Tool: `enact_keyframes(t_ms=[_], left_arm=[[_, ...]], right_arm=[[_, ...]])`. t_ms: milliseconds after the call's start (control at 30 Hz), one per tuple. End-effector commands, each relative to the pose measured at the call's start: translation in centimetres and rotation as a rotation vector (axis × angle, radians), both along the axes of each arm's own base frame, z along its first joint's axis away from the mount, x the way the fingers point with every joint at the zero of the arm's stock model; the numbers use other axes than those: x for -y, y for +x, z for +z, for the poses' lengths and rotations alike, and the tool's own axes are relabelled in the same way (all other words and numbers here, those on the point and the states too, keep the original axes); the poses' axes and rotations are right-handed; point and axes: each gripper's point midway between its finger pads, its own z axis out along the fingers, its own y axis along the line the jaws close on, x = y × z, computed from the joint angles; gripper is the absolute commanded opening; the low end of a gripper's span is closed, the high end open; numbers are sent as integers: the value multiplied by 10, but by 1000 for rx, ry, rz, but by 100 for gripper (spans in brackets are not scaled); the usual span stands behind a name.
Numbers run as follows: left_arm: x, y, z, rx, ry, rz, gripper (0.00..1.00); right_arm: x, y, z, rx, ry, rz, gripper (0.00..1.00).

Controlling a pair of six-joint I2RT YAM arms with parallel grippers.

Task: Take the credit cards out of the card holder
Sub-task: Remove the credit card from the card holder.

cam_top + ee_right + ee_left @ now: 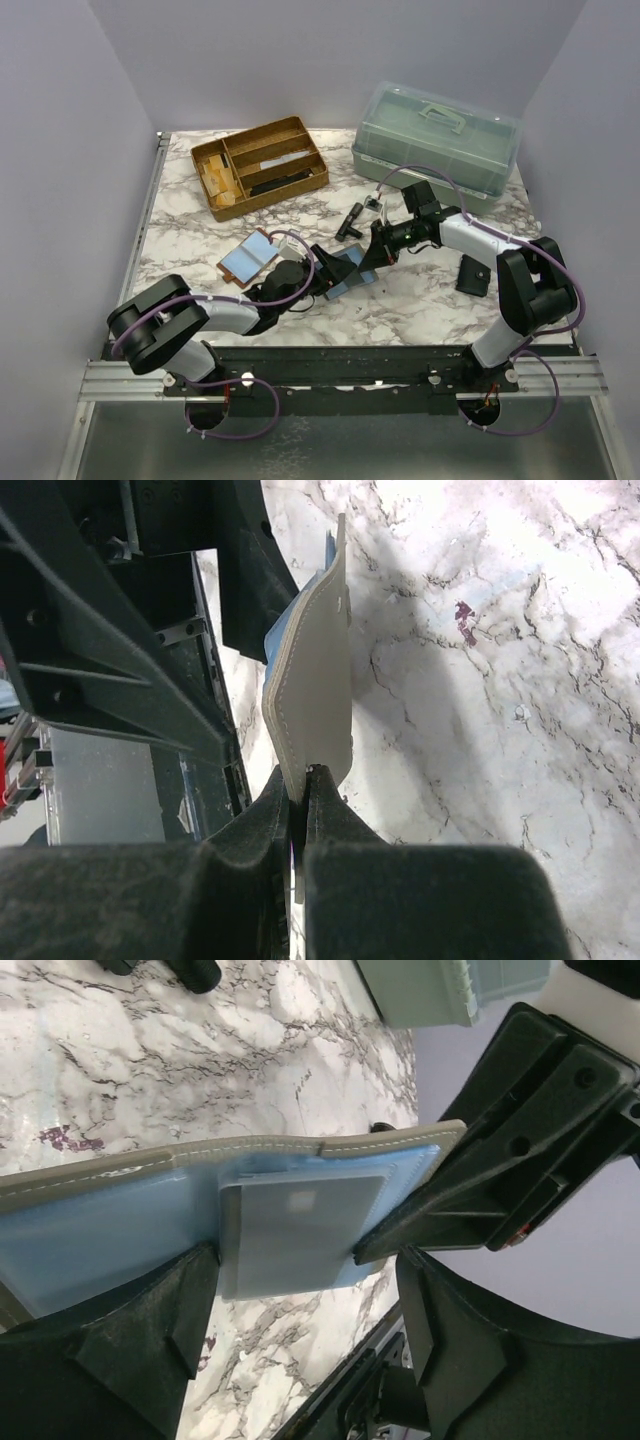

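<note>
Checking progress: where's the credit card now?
Left wrist view: the credit card lies on the card holder's blue lining, between the open left gripper's fingers; the right gripper pinches the holder.

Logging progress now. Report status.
Right gripper shut on card holder edge. Left gripper open, straddling the credit card, not yet gripping. Card in its pocket. Nothing in the way.

Tight quarters: straight ahead of the left gripper (305, 1260), jaws spread wide, the card holder (100, 1225) fills the gap. The right gripper (298, 780), pinching the holder's right-hand end, bars that side. Bare marble table (150, 1050) lies open beyond, and a second holder (250, 258) sits off the left gripper's left flank.
</note>
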Motion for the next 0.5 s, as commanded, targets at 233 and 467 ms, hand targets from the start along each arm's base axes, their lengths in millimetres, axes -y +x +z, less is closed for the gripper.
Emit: enact_keyframes(t_ms=[233, 467], left_arm=[[-6, 12, -9, -49, -23, 97, 70], [-13, 13, -8, -34, -18, 107, 70]], right_arm=[[-6, -23, 15, -36, 97, 91, 15], [-7, -24, 10, -43, 86, 97, 20]])
